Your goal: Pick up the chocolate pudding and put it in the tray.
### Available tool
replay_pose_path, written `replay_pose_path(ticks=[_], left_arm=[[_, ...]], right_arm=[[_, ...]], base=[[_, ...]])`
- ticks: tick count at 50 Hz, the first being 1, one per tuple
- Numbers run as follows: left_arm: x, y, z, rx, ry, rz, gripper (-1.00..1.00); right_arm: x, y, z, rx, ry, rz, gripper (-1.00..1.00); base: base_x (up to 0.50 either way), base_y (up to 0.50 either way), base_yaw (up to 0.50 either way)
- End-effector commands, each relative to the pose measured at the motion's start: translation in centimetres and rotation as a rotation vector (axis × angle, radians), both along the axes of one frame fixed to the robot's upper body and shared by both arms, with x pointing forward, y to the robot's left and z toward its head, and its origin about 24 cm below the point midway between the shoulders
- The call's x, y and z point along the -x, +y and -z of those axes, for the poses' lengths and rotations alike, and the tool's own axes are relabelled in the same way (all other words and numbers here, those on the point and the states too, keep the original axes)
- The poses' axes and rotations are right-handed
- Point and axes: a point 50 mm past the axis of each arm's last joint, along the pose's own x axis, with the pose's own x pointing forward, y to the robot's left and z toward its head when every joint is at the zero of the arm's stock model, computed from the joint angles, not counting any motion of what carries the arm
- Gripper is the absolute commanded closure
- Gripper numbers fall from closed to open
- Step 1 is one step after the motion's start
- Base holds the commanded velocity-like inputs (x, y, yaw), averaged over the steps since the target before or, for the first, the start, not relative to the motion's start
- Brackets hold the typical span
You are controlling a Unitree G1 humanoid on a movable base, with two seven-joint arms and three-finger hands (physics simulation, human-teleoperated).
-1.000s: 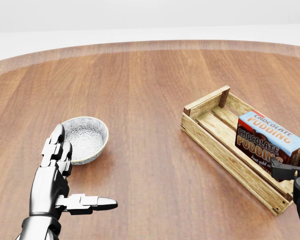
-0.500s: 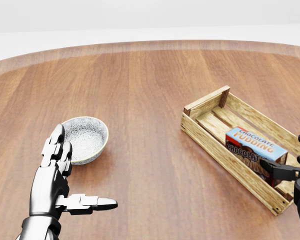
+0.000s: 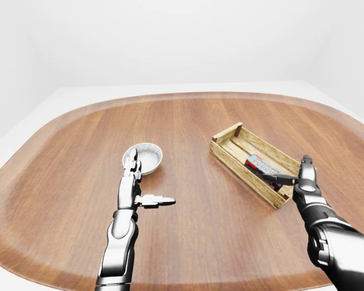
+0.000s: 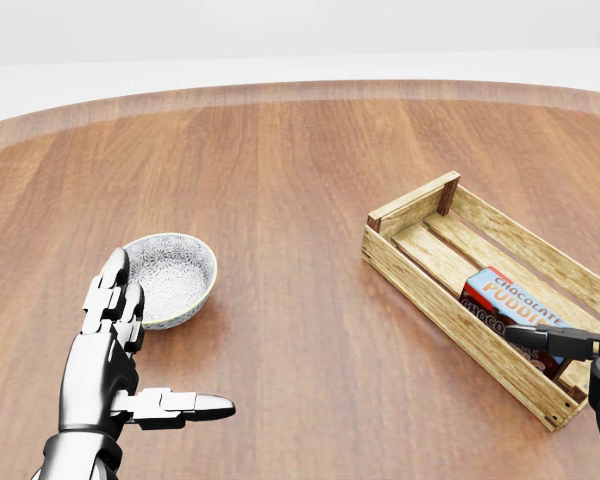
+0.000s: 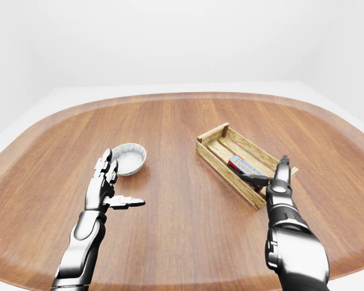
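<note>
At the right of the head view we see the pudding box point(image 4: 508, 303) lying inside the wooden tray point(image 4: 417, 277), toward its lower right end, tipped a little with its label facing up. Our right hand point(image 3: 294, 176) sits at the frame's right edge, one dark finger point(image 4: 552, 341) stretched across the box's lower side; the fingers are spread and grip nothing, though we cannot tell whether that finger touches the box. At lower left our left hand point(image 4: 120, 355) hovers over the table point(image 4: 280, 180), open, thumb out sideways, empty, just below the patterned bowl point(image 4: 172, 275).
</note>
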Motion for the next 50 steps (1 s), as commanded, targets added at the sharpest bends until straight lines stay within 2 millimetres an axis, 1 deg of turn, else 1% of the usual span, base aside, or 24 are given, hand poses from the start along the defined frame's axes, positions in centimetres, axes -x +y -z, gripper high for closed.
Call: replay_pose_path(ticks=[1,4,12,20,29,34,38,43,44,45,46,47,48,50], left_arm=[[0.0,-0.1,0.2,-0.008,0.002,0.01,-1.0],[0.0,-0.1,0.2,-0.008,0.002,0.01,-1.0],[0.0,-0.1,0.2,-0.008,0.002,0.011,-1.0],[0.0,-0.1,0.2,-0.008,0.002,0.01,-1.0],[0.0,-0.1,0.2,-0.008,0.002,0.01,-1.0],[0.0,-0.1,0.2,-0.008,0.003,0.01,-1.0],[0.0,-0.1,0.2,-0.008,0.003,0.01,-1.0],[0.0,-0.1,0.2,-0.008,0.003,0.01,-1.0],[0.0,-0.1,0.2,-0.008,0.002,0.01,-1.0],[0.0,-0.1,0.2,-0.008,0.002,0.01,-1.0],[0.0,-0.1,0.2,-0.008,0.002,0.01,-1.0],[0.0,-0.1,0.2,-0.008,0.002,0.01,-1.0],[0.0,-0.1,0.4,-0.006,0.005,0.009,-1.0],[0.0,-0.1,0.5,-0.006,0.006,0.009,-1.0]], right_arm=[[-0.1,-0.1,-0.2,0.003,-0.004,-0.002,-1.0],[-0.3,-0.1,-0.5,0.002,-0.016,-0.005,-1.0],[-1.5,-0.9,-3.2,0.02,-0.1,-0.01,-1.0],[-2.1,-1.1,-4.8,0.024,-0.157,-0.013,-1.0],[-3.2,-1.5,-8.0,0.057,-0.271,-0.035,-1.0],[-3.3,-1.8,-10.5,0.098,-0.38,-0.055,-1.0],[-3.0,-1.6,-12.6,0.116,-0.435,-0.074,-1.0],[-1.2,-0.2,-17.5,0.176,-0.66,-0.153,-1.0],[-0.9,0.1,-17.1,0.174,-0.666,-0.16,-1.0],[-0.2,0.9,-19.7,0.219,-0.767,-0.202,-1.0],[-0.1,0.9,-19.9,0.224,-0.776,-0.205,-1.0],[0.4,1.4,-20.9,0.248,-0.822,-0.226,-1.0],[1.4,2.3,-22.6,0.281,-0.906,-0.261,-1.0],[2.4,3.0,-24.0,0.305,-0.982,-0.281,-1.0]], base=[[0.0,0.0,0.0],[0.0,0.0,0.0],[0.0,0.0,0.0],[0.0,0.0,0.0],[0.0,0.0,0.0],[0.0,0.0,0.0],[0.0,0.0,0.0],[0.0,0.0,0.0],[0.0,0.0,0.0],[0.0,0.0,0.0],[0.0,0.0,0.0],[0.0,0.0,0.0],[0.0,0.0,0.0],[0.0,0.0,0.0]])
